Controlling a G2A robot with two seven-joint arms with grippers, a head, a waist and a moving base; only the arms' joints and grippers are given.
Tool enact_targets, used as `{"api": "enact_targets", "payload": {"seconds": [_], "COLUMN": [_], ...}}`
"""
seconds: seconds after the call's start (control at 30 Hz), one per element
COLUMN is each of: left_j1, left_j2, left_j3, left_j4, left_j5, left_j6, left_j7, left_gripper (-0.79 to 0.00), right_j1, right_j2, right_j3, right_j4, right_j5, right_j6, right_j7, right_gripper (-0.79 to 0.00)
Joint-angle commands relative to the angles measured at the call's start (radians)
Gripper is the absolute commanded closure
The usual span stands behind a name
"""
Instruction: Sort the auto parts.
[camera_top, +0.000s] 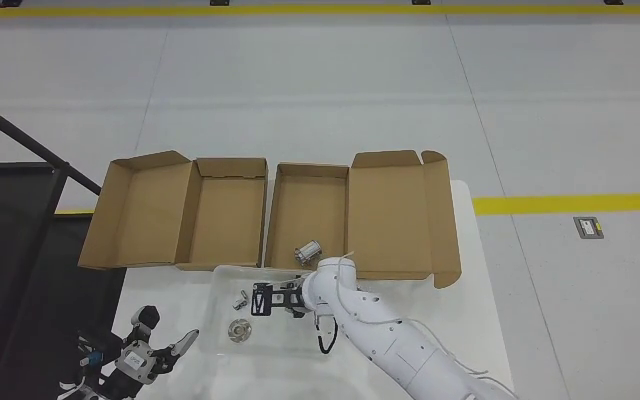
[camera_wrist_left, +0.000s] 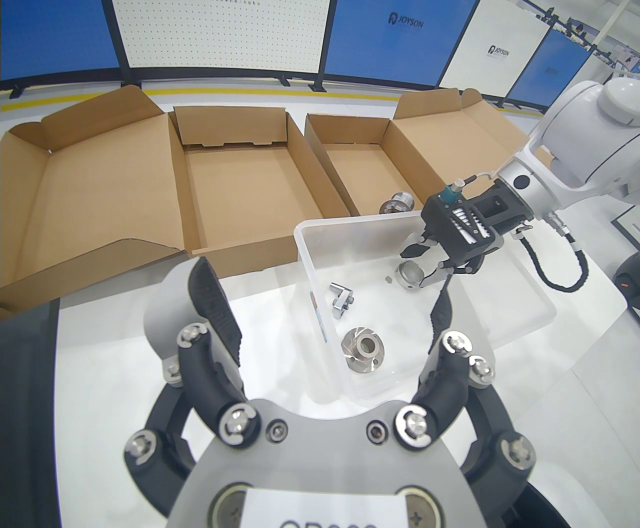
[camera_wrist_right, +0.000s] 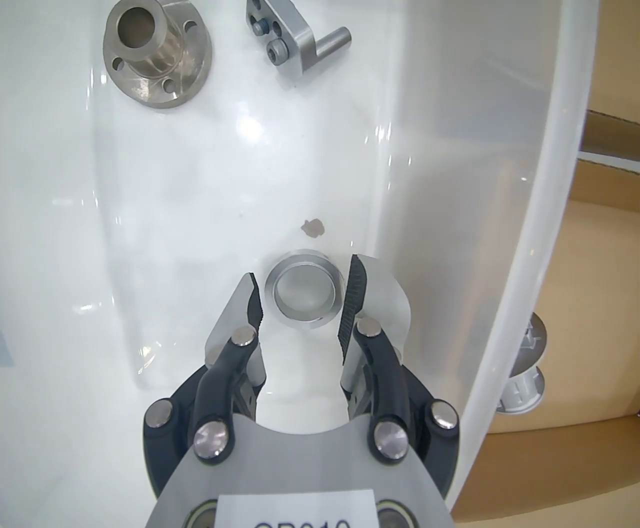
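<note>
- Since only one toothed pulley (camera_top: 307, 252) lies in the right cardboard box (camera_top: 312, 200), sorting looks barely begun.
- Three parts wait in the clear bin (camera_wrist_right: 500, 250): a metal ring (camera_wrist_right: 301, 294), a flanged hub (camera_wrist_right: 156, 55) and an L-shaped bracket (camera_wrist_right: 295, 47).
- The right gripper (camera_wrist_right: 303, 285) is spread, its fingers flanking the ring without pinching it.
- The ring lies flat with its bore facing up; being round, it has no long axis.
- The left gripper (camera_wrist_left: 320, 285) hangs spread and empty.

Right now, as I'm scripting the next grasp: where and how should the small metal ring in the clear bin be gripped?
Grip the metal ring across its outer wall, from above: it lies flat, bore up, both round sides free. The right claw hangs open astride it.
</note>
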Motion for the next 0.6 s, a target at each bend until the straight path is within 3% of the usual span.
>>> {"api": "enact_targets", "payload": {"seconds": [0.0,0.17,0.57], "left_j1": [0.0,0.0,0.0], "left_j2": [0.0,0.0,0.0], "left_j3": [0.0,0.0,0.0], "left_j4": [0.0,0.0,0.0], "left_j5": [0.0,0.0,0.0], "left_j6": [0.0,0.0,0.0], "left_j7": [0.0,0.0,0.0], "left_gripper": [-0.785,-0.785,-0.785], "right_j1": [-0.009,-0.028,-0.018], "right_j2": [0.005,0.015,0.02], "right_j3": [0.013,0.046,0.087], "right_j4": [-0.011,-0.039,-0.008], "right_j5": [0.004,0.021,0.09], "right_j6": [0.007,0.026,0.01], "right_j7": [0.015,0.04,0.06], "right_gripper": [-0.453,-0.391,-0.382]}}
